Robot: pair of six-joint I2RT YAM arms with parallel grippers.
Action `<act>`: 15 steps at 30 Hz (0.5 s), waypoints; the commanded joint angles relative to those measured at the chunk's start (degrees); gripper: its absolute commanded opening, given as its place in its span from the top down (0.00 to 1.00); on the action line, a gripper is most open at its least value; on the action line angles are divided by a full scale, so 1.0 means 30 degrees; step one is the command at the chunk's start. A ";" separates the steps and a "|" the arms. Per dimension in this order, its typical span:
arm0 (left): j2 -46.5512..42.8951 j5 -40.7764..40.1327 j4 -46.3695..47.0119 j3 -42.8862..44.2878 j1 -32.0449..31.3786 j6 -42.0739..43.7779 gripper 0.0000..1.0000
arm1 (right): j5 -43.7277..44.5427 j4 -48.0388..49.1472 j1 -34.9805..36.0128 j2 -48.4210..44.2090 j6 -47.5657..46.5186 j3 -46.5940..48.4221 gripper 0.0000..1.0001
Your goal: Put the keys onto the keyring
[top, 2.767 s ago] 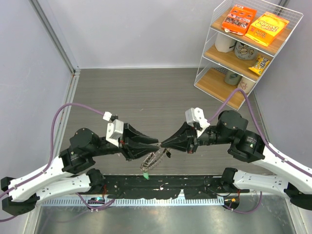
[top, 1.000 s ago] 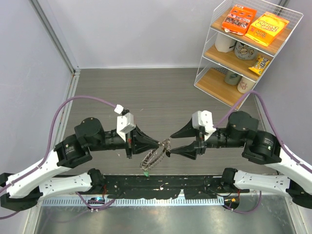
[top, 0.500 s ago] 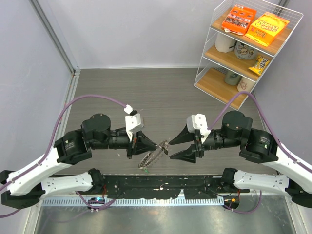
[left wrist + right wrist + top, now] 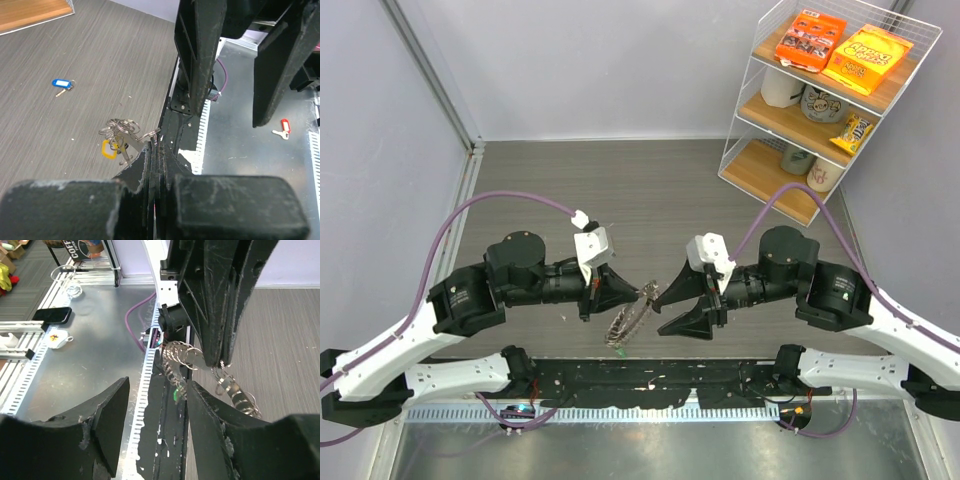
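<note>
One keyring [image 4: 628, 324], two hands [image 4: 642, 294] [image 4: 663, 310]

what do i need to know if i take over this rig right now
left gripper: shut on the keyring, which hangs below its tips over the near edge of the table.
right gripper: open, empty, both jaws to the right of the ring.
loose: blue-tagged key on the table; red-tagged key on the metal ledge.
done: ring held up.
left: fetch each loose key and thread it on.
</note>
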 commanded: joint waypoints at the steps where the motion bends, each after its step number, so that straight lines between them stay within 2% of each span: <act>1: -0.0085 -0.0839 0.0433 0.1152 0.0008 -0.0183 1.00 | 0.0427 0.1704 0.0527 0.0473 0.1010 0.0001 0.44; 6: -0.0202 -0.1366 0.0403 0.1270 0.0008 -0.0358 1.00 | 0.2272 0.1910 0.1171 0.1059 0.1129 0.0001 0.44; 15: -0.0436 -0.1602 0.0432 0.1387 0.0037 -0.0447 1.00 | 0.3680 0.1998 0.1611 0.1820 0.1129 0.0059 0.44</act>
